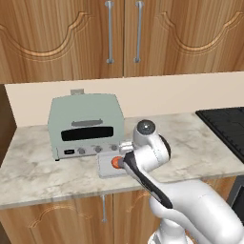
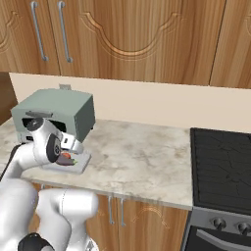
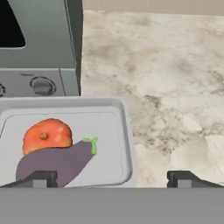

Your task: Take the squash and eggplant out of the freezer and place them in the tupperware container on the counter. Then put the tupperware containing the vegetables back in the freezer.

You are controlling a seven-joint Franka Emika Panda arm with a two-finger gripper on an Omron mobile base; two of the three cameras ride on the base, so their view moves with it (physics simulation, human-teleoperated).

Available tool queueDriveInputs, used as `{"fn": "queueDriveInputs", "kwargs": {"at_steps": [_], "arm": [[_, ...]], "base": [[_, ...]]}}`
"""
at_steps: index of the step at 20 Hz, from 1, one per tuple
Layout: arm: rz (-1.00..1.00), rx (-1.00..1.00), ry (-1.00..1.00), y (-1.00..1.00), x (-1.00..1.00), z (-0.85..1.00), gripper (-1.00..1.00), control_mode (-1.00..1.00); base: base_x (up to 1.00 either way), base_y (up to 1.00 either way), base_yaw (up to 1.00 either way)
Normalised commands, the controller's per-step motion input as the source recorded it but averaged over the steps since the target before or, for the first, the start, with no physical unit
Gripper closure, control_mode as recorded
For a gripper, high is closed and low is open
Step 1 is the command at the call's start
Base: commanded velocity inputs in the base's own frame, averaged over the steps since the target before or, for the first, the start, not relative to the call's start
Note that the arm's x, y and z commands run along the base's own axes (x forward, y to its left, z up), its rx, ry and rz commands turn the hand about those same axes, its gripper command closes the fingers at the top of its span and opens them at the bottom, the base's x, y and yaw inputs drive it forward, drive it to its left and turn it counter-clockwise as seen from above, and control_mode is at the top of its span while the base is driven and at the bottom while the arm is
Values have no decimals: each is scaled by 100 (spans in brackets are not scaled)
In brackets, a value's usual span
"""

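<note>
Squash [image 3: 47,135]: orange-red, lying in the tupperware container [image 3: 114,131], far left part of the tray in the hand view. Eggplant [image 3: 57,161]: dark purple, green stem end, touching the squash and lying nearer the gripper [image 3: 114,178]. Container: on the counter [image 3: 175,96], just in front of the mint-green toaster oven [image 1: 86,125]. Gripper: jaws spread wide, holding nothing, poised over the tray's near edge; left fingertip [image 3: 37,178] above the eggplant's end, right one above bare counter.
</note>
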Motion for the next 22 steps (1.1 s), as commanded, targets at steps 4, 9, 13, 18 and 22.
{"fn": "queueDriveInputs", "kwargs": {"at_steps": [4,9,13,18,22], "arm": [[0,3,9,-73,0,-34,-100,-100],[2,3,4,-26,17,-40,-100,-100],[2,4,9,-8,36,-65,-100,-100],[3,2,9,0,34,-64,-100,-100],[2,0,2,0,6,-51,-100,-100]], "base": [[0,0,0],[0,0,0],[0,0,0],[0,0,0],[0,0,0]]}}
